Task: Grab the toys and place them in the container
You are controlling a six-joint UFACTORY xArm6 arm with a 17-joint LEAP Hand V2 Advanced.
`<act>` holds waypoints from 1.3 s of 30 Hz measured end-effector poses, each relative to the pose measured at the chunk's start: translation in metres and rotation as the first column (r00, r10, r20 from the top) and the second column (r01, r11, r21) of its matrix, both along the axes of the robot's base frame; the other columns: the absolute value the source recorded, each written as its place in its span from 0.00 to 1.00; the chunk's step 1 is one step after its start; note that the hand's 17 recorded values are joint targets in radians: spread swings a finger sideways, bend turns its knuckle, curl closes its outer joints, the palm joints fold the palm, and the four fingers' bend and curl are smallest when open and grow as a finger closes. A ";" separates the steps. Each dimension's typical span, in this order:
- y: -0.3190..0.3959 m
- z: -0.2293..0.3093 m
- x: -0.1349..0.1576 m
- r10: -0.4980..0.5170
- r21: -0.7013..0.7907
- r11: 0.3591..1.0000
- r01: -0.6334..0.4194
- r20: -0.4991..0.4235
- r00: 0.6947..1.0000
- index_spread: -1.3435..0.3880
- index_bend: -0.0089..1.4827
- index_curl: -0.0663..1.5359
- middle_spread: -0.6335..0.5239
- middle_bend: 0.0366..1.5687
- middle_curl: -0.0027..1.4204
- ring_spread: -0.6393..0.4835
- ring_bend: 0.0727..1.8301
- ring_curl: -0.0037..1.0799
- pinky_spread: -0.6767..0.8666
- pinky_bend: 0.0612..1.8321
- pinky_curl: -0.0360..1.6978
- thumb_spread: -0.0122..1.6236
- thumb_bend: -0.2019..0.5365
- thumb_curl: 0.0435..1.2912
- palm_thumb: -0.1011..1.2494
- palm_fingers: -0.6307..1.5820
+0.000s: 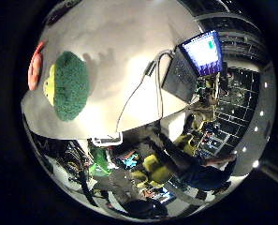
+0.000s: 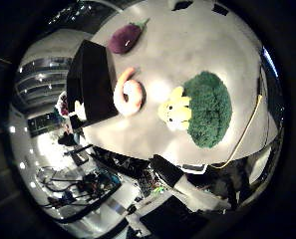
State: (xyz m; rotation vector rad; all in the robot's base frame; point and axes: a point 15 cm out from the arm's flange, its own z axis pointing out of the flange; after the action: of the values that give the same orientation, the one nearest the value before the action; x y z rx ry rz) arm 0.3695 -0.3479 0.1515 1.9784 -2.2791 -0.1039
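Observation:
A plush broccoli toy (image 2: 203, 110) with a green head and a yellow stalk lies on the white table (image 2: 187, 45). Beside it lies a curled orange and white shrimp toy (image 2: 127, 92). A purple eggplant toy (image 2: 124, 39) rests farther back on the table. A black box-shaped container (image 2: 91, 82) stands next to the shrimp, near the table's edge. The broccoli (image 1: 69, 86) and an edge of the shrimp (image 1: 34, 65) also show in the little finger side view. All toys look small, so the palm is well above them. No part of the hand shows.
A laptop (image 1: 194, 61) with a lit screen sits on the table beyond the broccoli, with a small black adapter beside it. Past the table's edge lie equipment and chairs on the floor.

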 end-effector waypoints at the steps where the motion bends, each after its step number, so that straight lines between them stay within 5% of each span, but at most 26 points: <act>1: -0.001 -0.005 -0.001 -0.001 0.003 1.000 0.001 -0.003 1.000 0.55 0.10 0.19 0.63 0.10 0.22 0.75 0.12 0.25 0.72 0.25 0.20 0.58 0.23 0.22 0.50 0.28; 26: 0.003 -0.099 -0.027 0.011 0.110 0.994 0.002 -0.120 0.993 0.56 0.11 0.20 0.62 0.10 0.22 0.75 0.12 0.25 0.71 0.24 0.20 0.58 0.23 0.22 0.50 0.30; 30: 0.008 -0.108 -0.028 0.019 0.123 0.992 -0.002 -0.134 0.991 0.56 0.11 0.20 0.59 0.13 0.23 0.72 0.15 0.25 0.70 0.23 0.19 0.57 0.24 0.22 0.50 0.37; 31: 0.007 -0.109 -0.029 0.019 0.123 0.992 -0.002 -0.134 0.991 0.56 0.11 0.20 0.55 0.17 0.24 0.64 0.21 0.27 0.68 0.23 0.18 0.57 0.24 0.22 0.51 0.47; 33: 0.007 -0.109 -0.029 0.019 0.123 0.992 -0.002 -0.134 0.991 0.57 0.11 0.20 0.52 0.19 0.25 0.59 0.25 0.29 0.64 0.24 0.19 0.57 0.24 0.23 0.52 0.51; 34: 0.007 -0.109 -0.029 0.023 0.125 0.992 -0.007 -0.133 0.991 0.56 0.11 0.19 0.49 0.24 0.26 0.53 0.31 0.30 0.59 0.26 0.18 0.58 0.24 0.23 0.52 0.63; 39: 0.006 -0.106 -0.029 0.038 0.129 0.991 -0.022 -0.124 0.991 0.54 0.20 0.25 0.38 0.42 0.35 0.37 0.46 0.42 0.23 0.42 0.24 0.59 0.24 0.23 0.55 0.86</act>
State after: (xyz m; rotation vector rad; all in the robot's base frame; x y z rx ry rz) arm 0.3408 -0.3419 0.0454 2.0022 -2.2127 -0.3700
